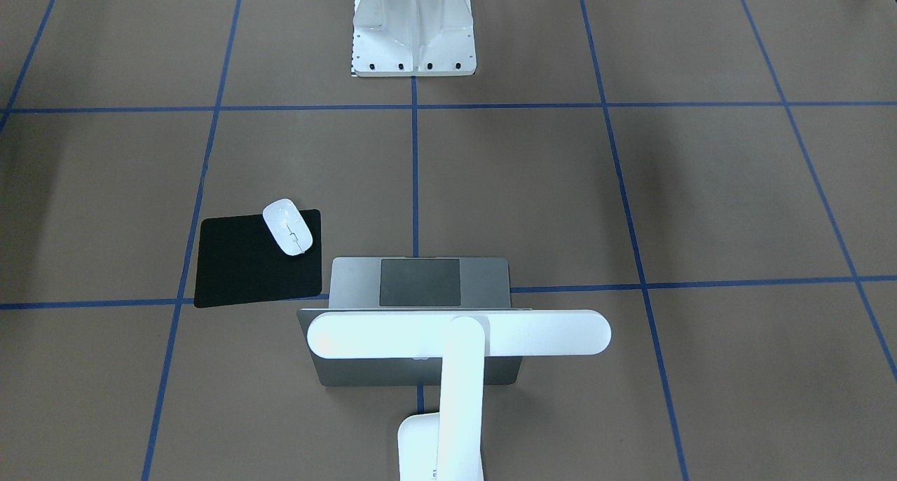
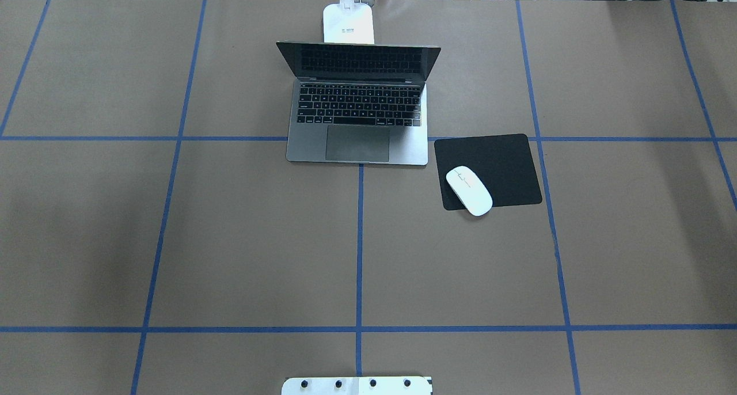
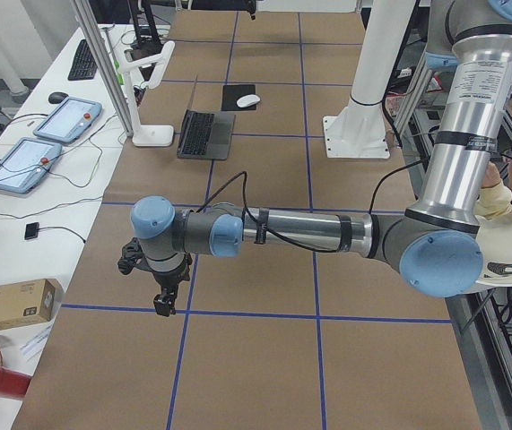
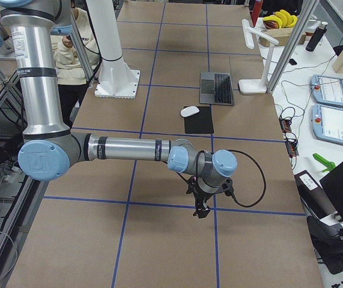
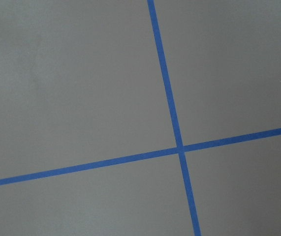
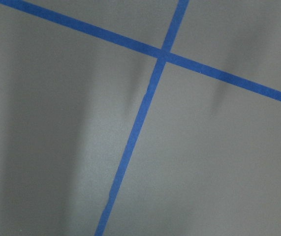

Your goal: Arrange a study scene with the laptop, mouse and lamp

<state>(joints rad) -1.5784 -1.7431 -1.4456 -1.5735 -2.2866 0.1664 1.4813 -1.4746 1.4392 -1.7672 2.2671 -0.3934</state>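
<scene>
Three task items look placed: the thin space-grey metal laptop [image 2: 357, 124] stands open at the table's far middle, the white T-shaped desk lamp [image 1: 459, 334] rises just behind its lid with the bar head over the screen, and the small glossy white oval mouse [image 2: 468, 190] lies on the flat black mat [image 2: 495, 164] just beside the laptop on the robot's right. The mouse overlaps the mat's near edge, so a careless nudge could slide it onto the paper. A knock to the lamp's arm could tip the head onto the screen, which sits close beneath it. The left gripper [image 3: 161, 309] and the right gripper [image 4: 199, 211] hang low over bare table, well apart from the items; they show only in the side views, so I cannot tell how their jaws stand, though nothing appears held. The table [image 2: 230, 239] is covered in brown paper gridded with blue tape, with a white bolted pedestal [image 1: 413, 32] at the robot's side; tablets [image 3: 67, 121] and cables lie on a side bench
</scene>
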